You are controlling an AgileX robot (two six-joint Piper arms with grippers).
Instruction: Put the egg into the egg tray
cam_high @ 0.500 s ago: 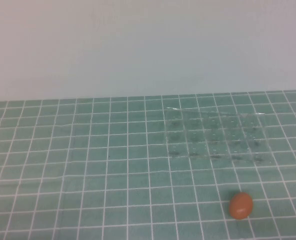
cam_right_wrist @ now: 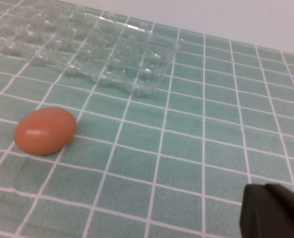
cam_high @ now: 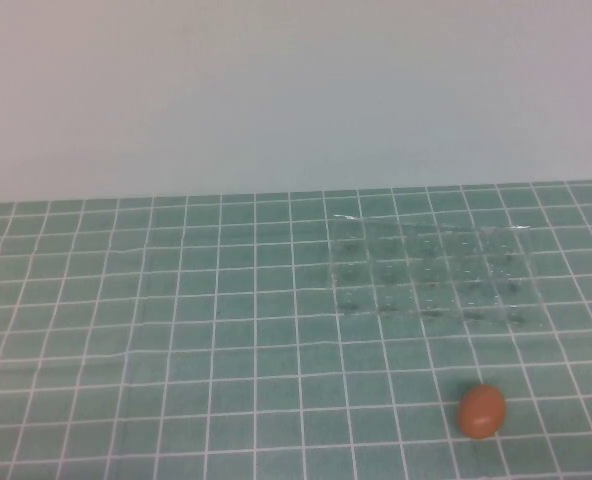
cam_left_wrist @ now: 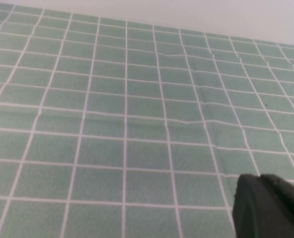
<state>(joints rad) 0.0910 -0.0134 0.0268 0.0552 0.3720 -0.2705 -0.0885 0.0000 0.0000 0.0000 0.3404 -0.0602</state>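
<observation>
A: Item one, the egg (cam_high: 481, 411). Location?

B: Recorded in the lower right of the high view, lying on the green gridded mat (cam_high: 176, 330), well short of the bottom edge. Orange-brown, oval, nothing touching it. Open mat is seen on every side of it.

A: Item two, the egg tray (cam_high: 431, 275).

B: Clear plastic, listed right of centre in the high view, beyond the egg and apart from it, with bare grid between the two. Its cups are seen empty. Its far edge lies near the mat's far border, where the pale wall (cam_high: 296, 90) begins. In the right wrist view the near corner of the tray (cam_right_wrist: 137, 87) is shown resting on the mat, with the egg (cam_right_wrist: 45, 130) off to the side of it.

A: Item three, the left gripper (cam_left_wrist: 268, 206).

B: Only a dark tip is entered, at the lower right of the left wrist view, above bare mat. Its fingers are together.

A: Item four, the right gripper (cam_right_wrist: 273, 210).

B: Likewise a dark tip at the lower right of the right wrist view, clear of the egg. Fingers together. Neither arm is seen in the high view.
</observation>
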